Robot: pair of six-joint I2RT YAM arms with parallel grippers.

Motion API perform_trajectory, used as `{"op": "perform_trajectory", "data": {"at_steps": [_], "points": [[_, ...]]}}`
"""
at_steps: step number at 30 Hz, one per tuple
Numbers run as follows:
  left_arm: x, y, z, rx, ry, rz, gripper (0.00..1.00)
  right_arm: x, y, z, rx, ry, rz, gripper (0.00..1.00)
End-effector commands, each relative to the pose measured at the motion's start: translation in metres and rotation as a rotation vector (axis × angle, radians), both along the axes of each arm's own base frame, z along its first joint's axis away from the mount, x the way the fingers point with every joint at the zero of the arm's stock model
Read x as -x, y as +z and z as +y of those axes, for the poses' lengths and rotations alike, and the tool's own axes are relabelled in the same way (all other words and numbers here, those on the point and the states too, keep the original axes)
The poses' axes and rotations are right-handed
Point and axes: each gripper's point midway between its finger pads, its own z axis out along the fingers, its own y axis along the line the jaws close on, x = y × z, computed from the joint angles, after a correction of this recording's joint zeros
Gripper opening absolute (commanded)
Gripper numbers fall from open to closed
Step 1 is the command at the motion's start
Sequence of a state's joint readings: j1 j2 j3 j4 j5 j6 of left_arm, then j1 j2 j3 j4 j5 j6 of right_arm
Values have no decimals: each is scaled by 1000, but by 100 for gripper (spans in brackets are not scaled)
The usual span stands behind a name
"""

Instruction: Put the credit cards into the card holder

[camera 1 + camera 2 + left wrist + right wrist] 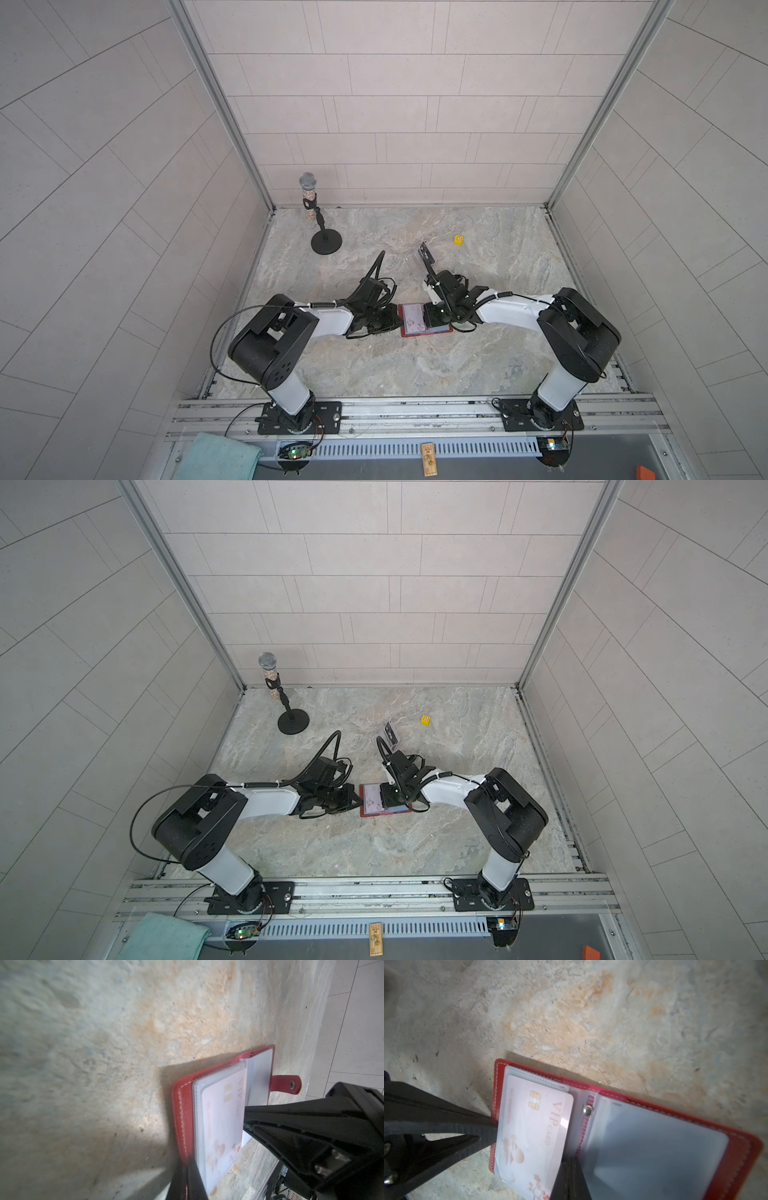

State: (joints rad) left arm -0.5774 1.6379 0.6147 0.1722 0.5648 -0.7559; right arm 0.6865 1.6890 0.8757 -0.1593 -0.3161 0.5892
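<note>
- On the table (374,370), centred, the card holder (740,1147) lies open, pink card (533,1126) lengthwise front-to-back in its left sleeve.
- I have both jaws together: left gripper (489,1127) at the outer edge, right gripper (568,1169) at the spine.

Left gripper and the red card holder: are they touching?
Touching. The right wrist view shows the left gripper pinching the card holder's red edge, no gap; the left wrist view agrees.

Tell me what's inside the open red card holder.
A pale pink VIP card sits in the clear sleeve on one page. The facing sleeve looks grey and blurred; whether it holds a card cannot be told. Sleeves underneath show only edges.
</note>
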Motion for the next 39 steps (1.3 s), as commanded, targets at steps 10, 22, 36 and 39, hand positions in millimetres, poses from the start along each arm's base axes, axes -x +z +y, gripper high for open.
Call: {"op": "perform_trajectory", "data": {"at_steps": [10,22,36,39], "points": [[1,5,0,-37,-18,8,0,-1,18,-16,33,-30,-64,10],[-4,11,1,-67,-42,-24,11,-12,29,-68,190,-117,-138,27],[-5,12,0,-66,-47,-25,7,-12,25,-93,323,-127,-150,46],[-6,12,0,-67,-48,-27,2,-11,30,-89,300,-111,-161,47]]}}
